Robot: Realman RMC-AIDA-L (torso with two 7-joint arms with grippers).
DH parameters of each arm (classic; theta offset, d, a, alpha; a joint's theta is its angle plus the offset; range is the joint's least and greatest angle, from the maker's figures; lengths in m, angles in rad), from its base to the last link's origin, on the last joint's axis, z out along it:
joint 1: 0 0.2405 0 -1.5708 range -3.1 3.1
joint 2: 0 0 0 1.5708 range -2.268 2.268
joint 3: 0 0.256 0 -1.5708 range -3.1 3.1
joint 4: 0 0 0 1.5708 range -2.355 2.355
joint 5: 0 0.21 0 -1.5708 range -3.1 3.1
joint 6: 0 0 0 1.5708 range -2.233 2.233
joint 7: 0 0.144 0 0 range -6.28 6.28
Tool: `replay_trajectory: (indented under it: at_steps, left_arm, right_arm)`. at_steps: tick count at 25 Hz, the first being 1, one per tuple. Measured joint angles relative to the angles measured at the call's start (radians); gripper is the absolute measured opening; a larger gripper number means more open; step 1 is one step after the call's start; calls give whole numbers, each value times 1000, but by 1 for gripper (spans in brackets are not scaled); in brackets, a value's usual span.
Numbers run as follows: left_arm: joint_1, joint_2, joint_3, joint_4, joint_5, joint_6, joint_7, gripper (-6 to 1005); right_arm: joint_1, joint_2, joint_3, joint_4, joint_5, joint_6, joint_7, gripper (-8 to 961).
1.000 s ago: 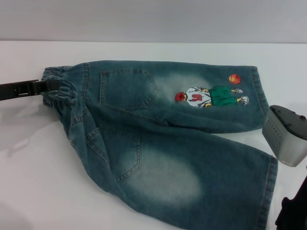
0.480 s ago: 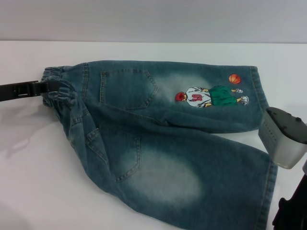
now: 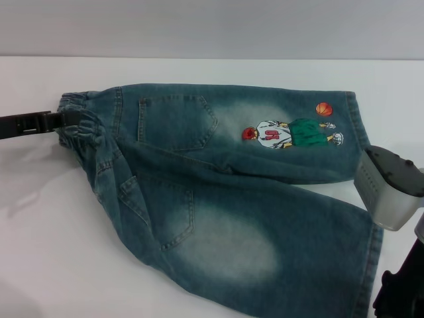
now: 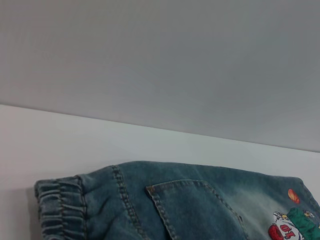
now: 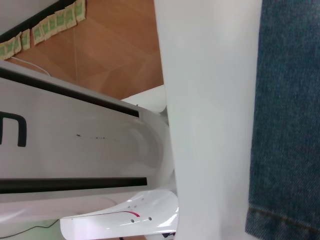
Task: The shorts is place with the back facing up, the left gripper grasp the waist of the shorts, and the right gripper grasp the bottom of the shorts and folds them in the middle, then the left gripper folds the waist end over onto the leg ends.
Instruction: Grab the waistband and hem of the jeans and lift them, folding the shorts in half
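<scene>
Lying flat on white table [image 3: 53, 252]: shorts [image 3: 225, 192]

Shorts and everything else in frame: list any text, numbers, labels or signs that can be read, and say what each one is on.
"10": red jersey number on the basketball-player patch on the shorts, legible in the left wrist view; a red blur in the head view.
Large black mark on the white robot body: cut off at the edge, unreadable.
Small green-and-white tags along the dark strip by the floor: too small to read.
Nothing else legible.
</scene>
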Motion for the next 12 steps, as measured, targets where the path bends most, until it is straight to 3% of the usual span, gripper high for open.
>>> replay_trajectory:
  at_steps: [12]
  left_arm:
    - [-3,2,0,0,0,-3,0,47]
  right_arm:
    - [0,-1,0,3,4,7,3,525]
